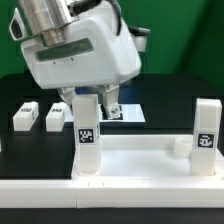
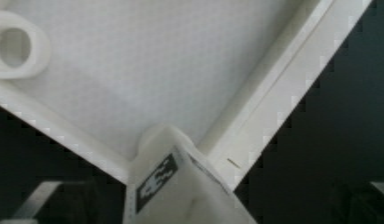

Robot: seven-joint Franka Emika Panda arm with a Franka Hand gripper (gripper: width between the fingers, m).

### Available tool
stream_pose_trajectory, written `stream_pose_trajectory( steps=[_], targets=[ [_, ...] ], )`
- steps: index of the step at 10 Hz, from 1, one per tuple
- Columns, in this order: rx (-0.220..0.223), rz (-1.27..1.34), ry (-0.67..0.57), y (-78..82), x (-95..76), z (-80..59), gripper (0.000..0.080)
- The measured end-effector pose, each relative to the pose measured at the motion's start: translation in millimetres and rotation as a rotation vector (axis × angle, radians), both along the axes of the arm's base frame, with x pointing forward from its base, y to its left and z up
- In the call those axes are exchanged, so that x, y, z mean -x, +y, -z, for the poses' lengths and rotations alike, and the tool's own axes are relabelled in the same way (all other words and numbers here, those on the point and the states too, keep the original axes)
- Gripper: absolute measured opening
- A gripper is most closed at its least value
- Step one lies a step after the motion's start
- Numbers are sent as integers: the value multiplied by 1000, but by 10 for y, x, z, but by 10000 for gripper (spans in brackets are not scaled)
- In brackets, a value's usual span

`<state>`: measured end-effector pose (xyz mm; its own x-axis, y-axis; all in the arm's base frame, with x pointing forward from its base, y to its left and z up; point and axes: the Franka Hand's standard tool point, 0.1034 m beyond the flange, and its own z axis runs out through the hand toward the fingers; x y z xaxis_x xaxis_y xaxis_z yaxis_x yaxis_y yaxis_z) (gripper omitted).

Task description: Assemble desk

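The white desk top [image 1: 130,165] lies at the front, rim up. One white leg [image 1: 88,132] with a tag stands upright in the corner on the exterior view's left, and a second leg [image 1: 206,132] stands at the right corner. My gripper [image 1: 101,104] hangs just above and behind the first leg, fingers spread. In the wrist view the leg [image 2: 185,180] rises from the corner of the desk top [image 2: 153,80] between my fingers [image 2: 40,196], which stay apart from it. The gripper [image 2: 207,216] is open and holds nothing.
Two loose white legs [image 1: 25,115] [image 1: 58,115] lie on the black table at the exterior view's left. The marker board [image 1: 130,113] lies behind the gripper. A round socket [image 1: 180,145] sits near the right leg, and one shows in the wrist view [image 2: 11,50].
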<state>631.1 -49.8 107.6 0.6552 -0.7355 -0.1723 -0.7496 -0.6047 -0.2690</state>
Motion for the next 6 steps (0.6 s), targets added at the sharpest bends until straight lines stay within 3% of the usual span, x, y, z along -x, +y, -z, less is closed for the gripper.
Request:
stream_pose_trajectory(
  steps=[3, 4, 5, 6],
  targets=[
    [23, -207, -65, -22, 4, 3, 649],
    [74, -360, -65, -55, 11, -16, 649],
    [155, -548, -79, -71, -36, -42, 649],
    [177, -621, -94, -61, -51, -15, 649]
  ],
)
